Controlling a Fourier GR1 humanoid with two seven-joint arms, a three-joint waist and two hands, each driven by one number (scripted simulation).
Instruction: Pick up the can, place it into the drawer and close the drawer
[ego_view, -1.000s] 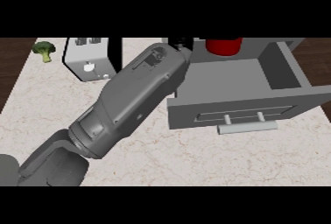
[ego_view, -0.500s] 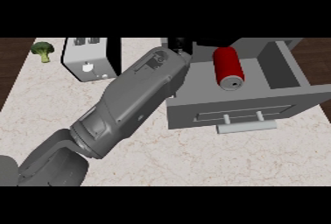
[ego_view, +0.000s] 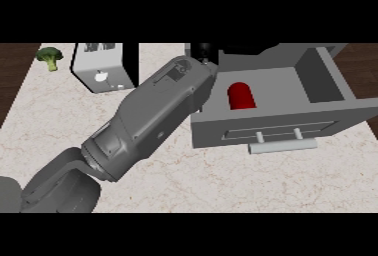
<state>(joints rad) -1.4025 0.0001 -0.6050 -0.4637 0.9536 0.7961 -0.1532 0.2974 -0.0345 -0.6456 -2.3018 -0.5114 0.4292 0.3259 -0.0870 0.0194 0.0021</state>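
A pale marbled tabletop (ego_view: 244, 185) fills most of the head view, with dark wood showing past its left and right edges.

On the right half stands 1 grey drawer (ego_view: 322, 75), pulled open with its front panel facing the lower edge of the view. A light grey bar handle (ego_view: 283, 146) sticks out from that front panel on 2 short posts.

The red can (ego_view: 241, 96) lies inside the drawer, on the drawer floor in its left part, close behind the front panel. Nothing is touching the can.

1 grey forearm (ego_view: 151, 120) comes in from the lower left corner and runs diagonally up and to the right, passing over the drawer's left edge. At its far end only a small black part of the left hand (ego_view: 201, 51) shows, just beyond the drawer's back left corner and apart from the can. Too little of this hand shows to tell whether it is spread or closed.

At the far left of the tabletop sits a small green broccoli floret (ego_view: 50, 56). Just right of it stands a white box-shaped appliance (ego_view: 102, 70) with a black side, beside the forearm.
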